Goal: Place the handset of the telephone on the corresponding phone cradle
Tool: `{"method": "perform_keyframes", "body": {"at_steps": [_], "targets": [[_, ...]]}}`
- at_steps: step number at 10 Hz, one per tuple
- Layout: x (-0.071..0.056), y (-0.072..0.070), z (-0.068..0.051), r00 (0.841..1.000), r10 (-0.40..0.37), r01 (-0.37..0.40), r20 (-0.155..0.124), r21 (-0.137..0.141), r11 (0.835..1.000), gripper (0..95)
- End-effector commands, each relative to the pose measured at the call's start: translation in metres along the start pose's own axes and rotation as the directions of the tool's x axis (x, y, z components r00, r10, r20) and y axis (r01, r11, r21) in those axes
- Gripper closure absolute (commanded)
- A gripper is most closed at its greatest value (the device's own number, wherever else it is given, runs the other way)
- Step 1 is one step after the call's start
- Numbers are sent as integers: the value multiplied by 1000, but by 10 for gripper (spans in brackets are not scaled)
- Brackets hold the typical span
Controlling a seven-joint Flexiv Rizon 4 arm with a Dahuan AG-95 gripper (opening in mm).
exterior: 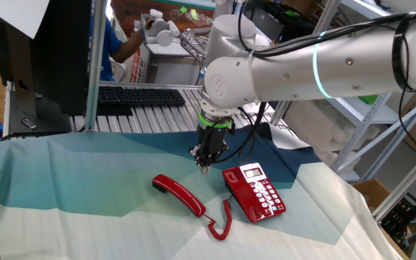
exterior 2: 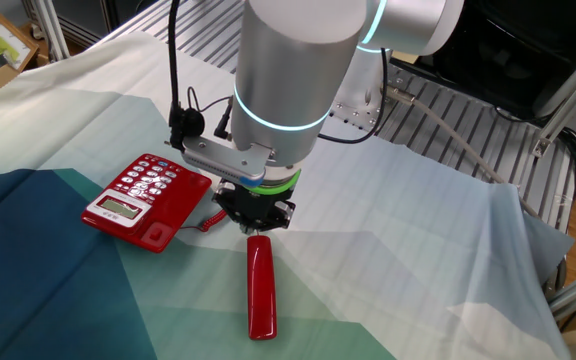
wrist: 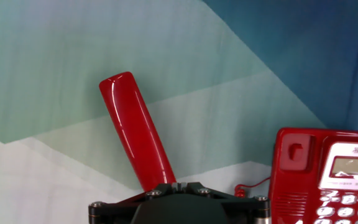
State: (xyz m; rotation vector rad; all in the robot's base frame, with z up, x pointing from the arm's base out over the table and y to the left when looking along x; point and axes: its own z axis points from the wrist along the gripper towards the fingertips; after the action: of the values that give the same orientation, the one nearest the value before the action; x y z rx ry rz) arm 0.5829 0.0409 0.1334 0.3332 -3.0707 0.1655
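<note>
The red handset (exterior: 179, 193) lies flat on the teal and white cloth, left of the red telephone (exterior: 253, 192); a coiled red cord (exterior: 221, 220) joins them. The phone cradle (exterior: 235, 189) is the bare red strip on the phone's left side, with nothing on it. My gripper (exterior: 204, 166) hovers above the cloth between the handset's far end and the phone, its fingers together and holding nothing. In the other fixed view the gripper (exterior 2: 255, 218) is just above the handset's near end (exterior 2: 259, 285). The hand view shows the handset (wrist: 135, 134) ahead and the cradle (wrist: 297, 168) at the right.
A black keyboard (exterior: 141, 95) and a dark monitor (exterior: 49, 50) stand at the back on the slatted metal bench (exterior 2: 448, 130). Metal shelving (exterior: 381, 123) stands to the right. The cloth (exterior: 85, 180) covers the table.
</note>
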Motion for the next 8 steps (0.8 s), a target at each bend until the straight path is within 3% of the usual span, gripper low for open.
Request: {"method": "perform_keyframes", "body": {"at_steps": [1, 3, 8], "targets": [[0, 0, 0, 1000, 17, -17, 3, -1, 1000, 760], [0, 1, 2, 1000, 29, -29, 4, -5, 1000, 380], [0, 1, 3, 999, 44, -44, 5, -18, 999, 380]]}}
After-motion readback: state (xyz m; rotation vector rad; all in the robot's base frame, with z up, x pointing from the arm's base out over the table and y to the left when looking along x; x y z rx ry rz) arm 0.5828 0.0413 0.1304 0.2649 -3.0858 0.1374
